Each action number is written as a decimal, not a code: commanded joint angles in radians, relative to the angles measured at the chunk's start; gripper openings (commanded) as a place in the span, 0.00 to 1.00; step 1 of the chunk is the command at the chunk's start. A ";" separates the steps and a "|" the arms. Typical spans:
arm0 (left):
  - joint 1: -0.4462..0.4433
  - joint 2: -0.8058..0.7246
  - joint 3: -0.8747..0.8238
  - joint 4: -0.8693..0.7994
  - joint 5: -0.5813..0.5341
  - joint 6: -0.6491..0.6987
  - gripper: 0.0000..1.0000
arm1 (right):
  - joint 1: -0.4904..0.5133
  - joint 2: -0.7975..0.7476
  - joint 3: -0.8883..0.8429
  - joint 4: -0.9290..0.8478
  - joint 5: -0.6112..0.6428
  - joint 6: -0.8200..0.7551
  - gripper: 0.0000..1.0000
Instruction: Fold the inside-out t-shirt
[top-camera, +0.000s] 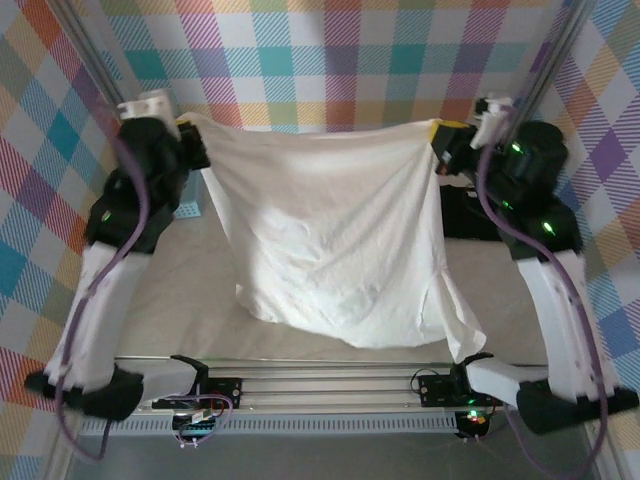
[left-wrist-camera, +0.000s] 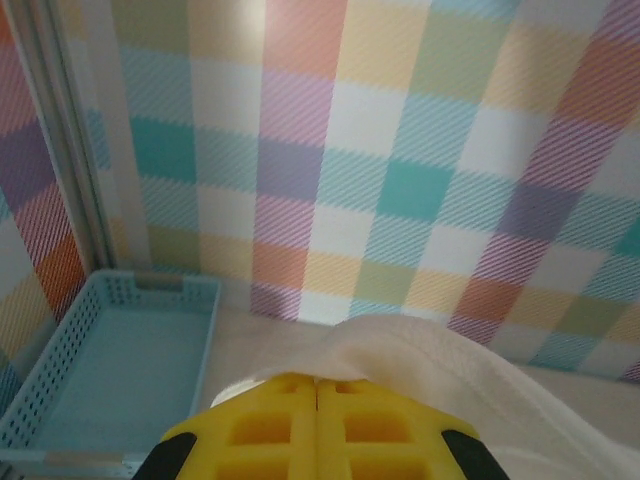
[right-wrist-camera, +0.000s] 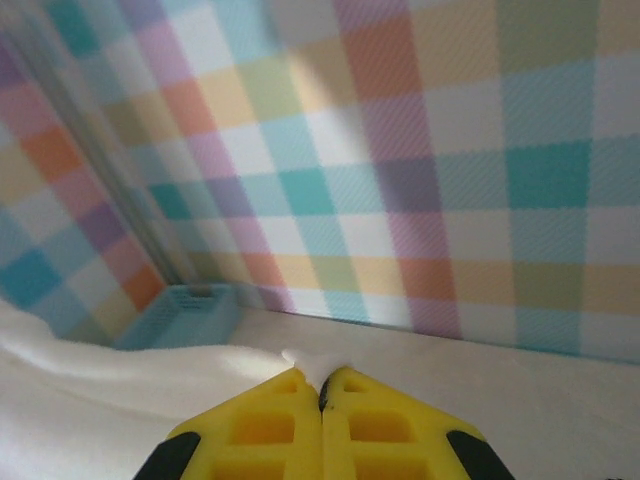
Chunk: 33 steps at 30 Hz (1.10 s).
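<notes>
Top external, inside-out t-shirt (top-camera: 330, 240) hanging spread above table (top-camera: 212, 285)

The top picture was bright and soft. The white t-shirt (top-camera: 330, 240) shone palest toward 6 o'clock, and grey shadows sat in its wrinkles toward 6 o'clock. A dim shadow lay on the bench (top-camera: 205, 290) under it. Both wrist pictures were fuzzy. A pale patch of light sat on the checked wall (left-wrist-camera: 400, 150) near 12 o'clock. The yellow left claw (left-wrist-camera: 316, 390) and right claw (right-wrist-camera: 322, 385), at 6 o'clock, looked blurry.
</notes>
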 joint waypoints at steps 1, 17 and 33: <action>0.070 0.147 0.143 0.056 0.029 -0.003 0.00 | -0.005 0.138 0.065 0.138 0.127 -0.063 0.00; 0.096 0.184 0.574 -0.077 0.286 0.023 0.00 | -0.026 0.401 0.582 0.000 -0.096 0.002 0.00; -0.067 -0.752 -1.202 0.103 0.622 -0.496 0.19 | -0.026 -0.062 -0.702 0.036 -0.018 0.093 0.24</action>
